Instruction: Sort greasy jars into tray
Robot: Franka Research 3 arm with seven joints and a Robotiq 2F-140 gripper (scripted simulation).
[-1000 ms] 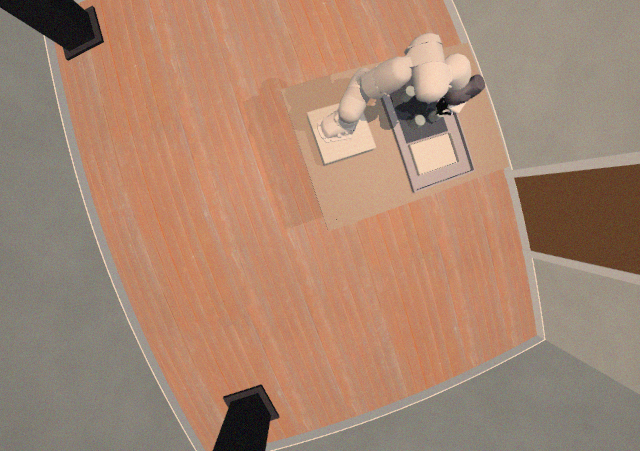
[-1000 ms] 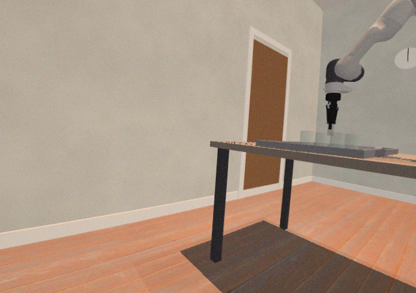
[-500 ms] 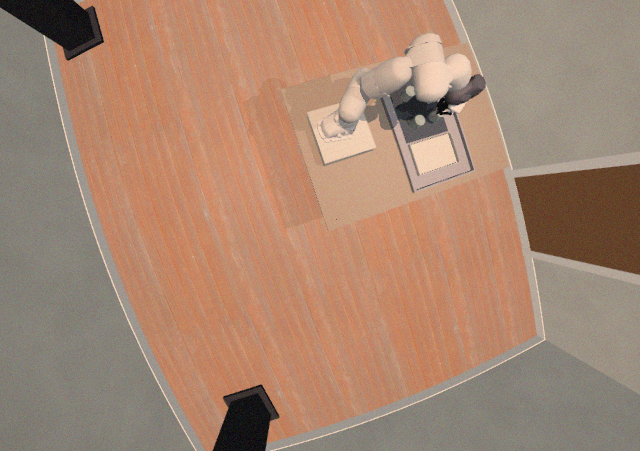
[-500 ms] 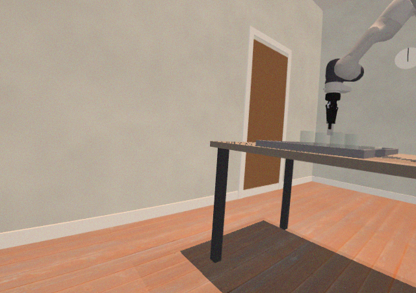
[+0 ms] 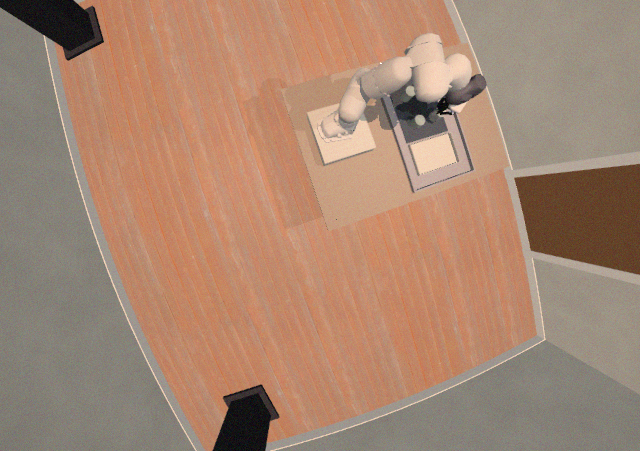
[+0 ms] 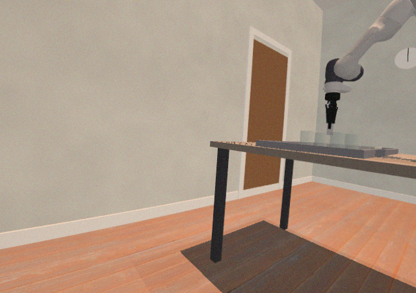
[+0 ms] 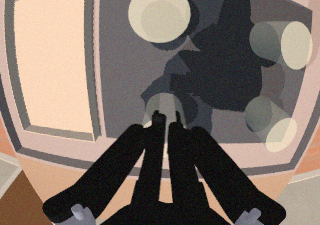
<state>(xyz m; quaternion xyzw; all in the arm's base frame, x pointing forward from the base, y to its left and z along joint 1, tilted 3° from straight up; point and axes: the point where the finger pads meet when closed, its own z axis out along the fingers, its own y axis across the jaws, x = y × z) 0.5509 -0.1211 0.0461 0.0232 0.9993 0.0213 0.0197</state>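
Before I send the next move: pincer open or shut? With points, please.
Shut. The wrist view shows the pincer (image 5: 443, 109) (image 6: 329, 132) (image 7: 165, 103) with its fingertips nearly together, no jar between them; one jar stands just beyond.

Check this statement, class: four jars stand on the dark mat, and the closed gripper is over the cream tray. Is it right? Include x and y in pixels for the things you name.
The gripper's place is wrong: the wrist view shows the closed gripper (image 5: 443, 109) (image 6: 329, 127) (image 7: 165, 103) over a jar, not the tray (image 7: 96, 65). The rest stands.

You can't read any text, labels, brands, numbers or signs in any of these views.
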